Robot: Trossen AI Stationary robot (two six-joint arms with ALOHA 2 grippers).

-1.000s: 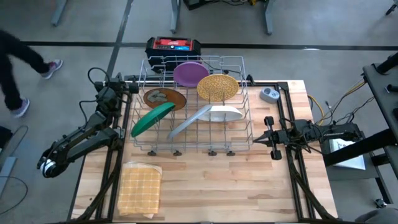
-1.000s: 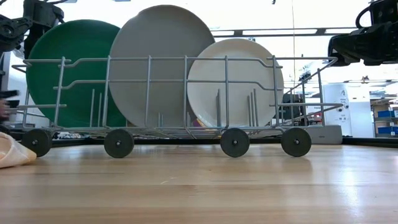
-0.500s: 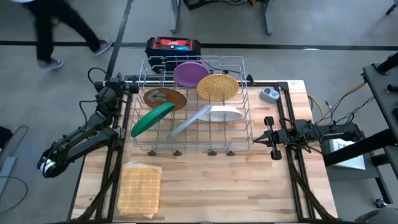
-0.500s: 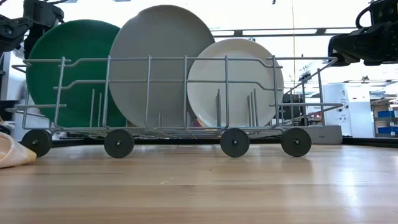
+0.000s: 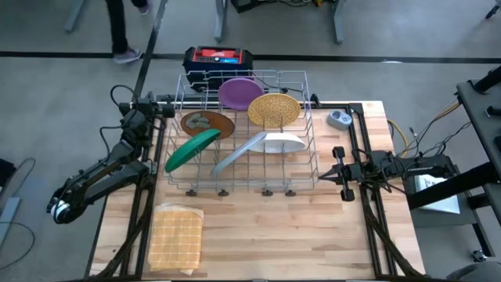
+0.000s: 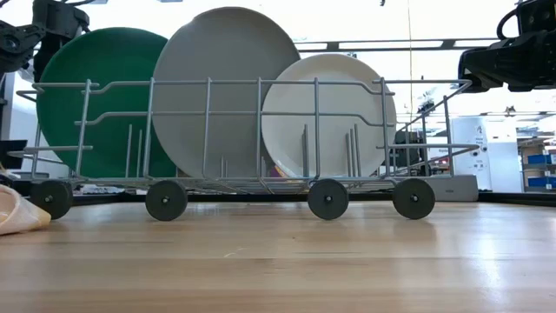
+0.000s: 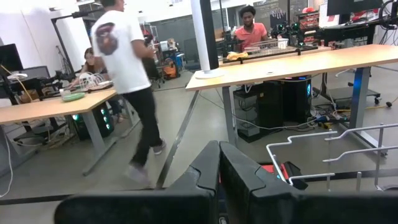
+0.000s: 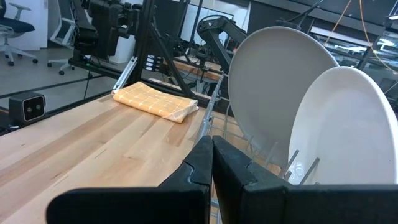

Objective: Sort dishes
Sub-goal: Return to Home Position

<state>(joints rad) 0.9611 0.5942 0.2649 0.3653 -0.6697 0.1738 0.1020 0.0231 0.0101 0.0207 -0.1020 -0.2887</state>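
Six plates stand on edge in the wire dish rack [image 5: 309,168] at the table's far middle: purple [image 5: 239,92], yellow speckled [image 5: 274,110], brown with grey blotches [image 5: 207,123], green [image 5: 192,149], grey [image 5: 239,153] and white [image 5: 280,142]. The low view shows the green [image 6: 100,100], grey [image 6: 226,87] and white [image 6: 334,113] plates leaning between the rack's wires. My left gripper [image 5: 147,103] is shut beside the rack's far left corner, pointing past the table's far edge. My right gripper [image 5: 338,176] is shut just right of the rack, pointing at it. Neither touches anything.
A folded tan waffle cloth [image 5: 176,235] lies at the table's near left. A small round grey-blue gadget [image 5: 339,119] sits at the far right. A red-and-black box [image 5: 218,59] stands behind the rack. People are in the room beyond [image 7: 127,74]. Bare wood [image 5: 297,235] lies in front of the rack.
Neither arm has moved and the plates stand as before. A person has walked across the floor beyond the table's far left corner.
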